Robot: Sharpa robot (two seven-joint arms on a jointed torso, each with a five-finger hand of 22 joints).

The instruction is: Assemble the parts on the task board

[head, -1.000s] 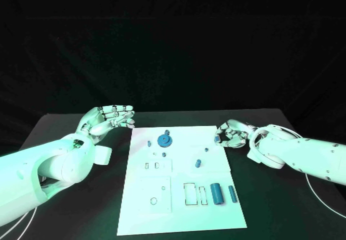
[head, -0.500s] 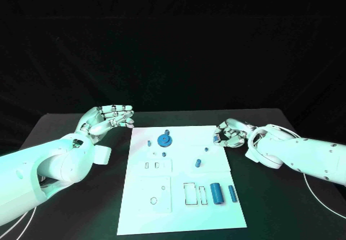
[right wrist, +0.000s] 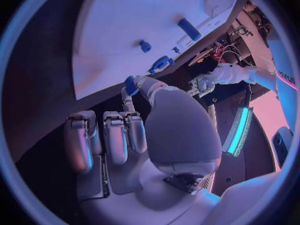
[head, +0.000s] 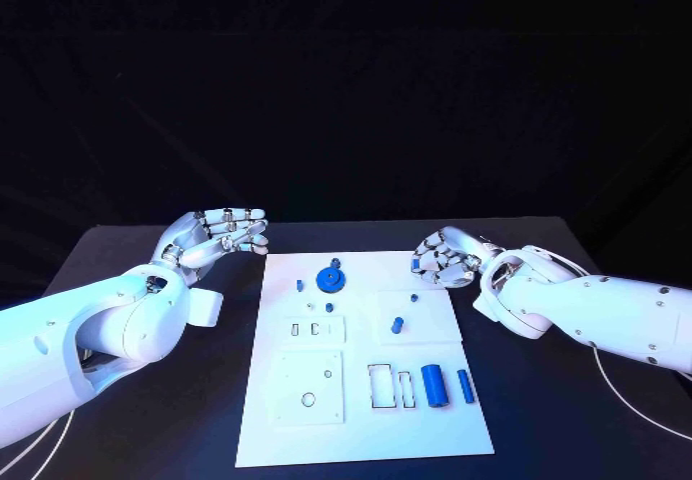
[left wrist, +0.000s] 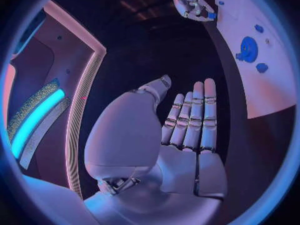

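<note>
The white task board [head: 361, 420] lies in the middle of the table. On it are a blue round disc [head: 330, 279], small blue pegs [head: 395, 324] and two blue cylinders [head: 433, 385] near the right edge. My right hand [head: 447, 260] hovers at the board's far right edge and pinches a small blue part [right wrist: 130, 83] at its fingertips; the part [left wrist: 212, 16] also shows in the left wrist view. My left hand [head: 216, 238] is off the board's far left corner, its fingers straight and holding nothing.
The board has several empty cut-outs, among them a rectangular slot [head: 379, 387] and an oval hole [head: 307, 399]. Black table [head: 144, 430] surrounds the board on both sides. A cable [head: 627, 400] trails under my right arm.
My right hand has shifted a little left and farther back, towards the board's far right edge, with the small part still pinched. The left hand has stayed put.
</note>
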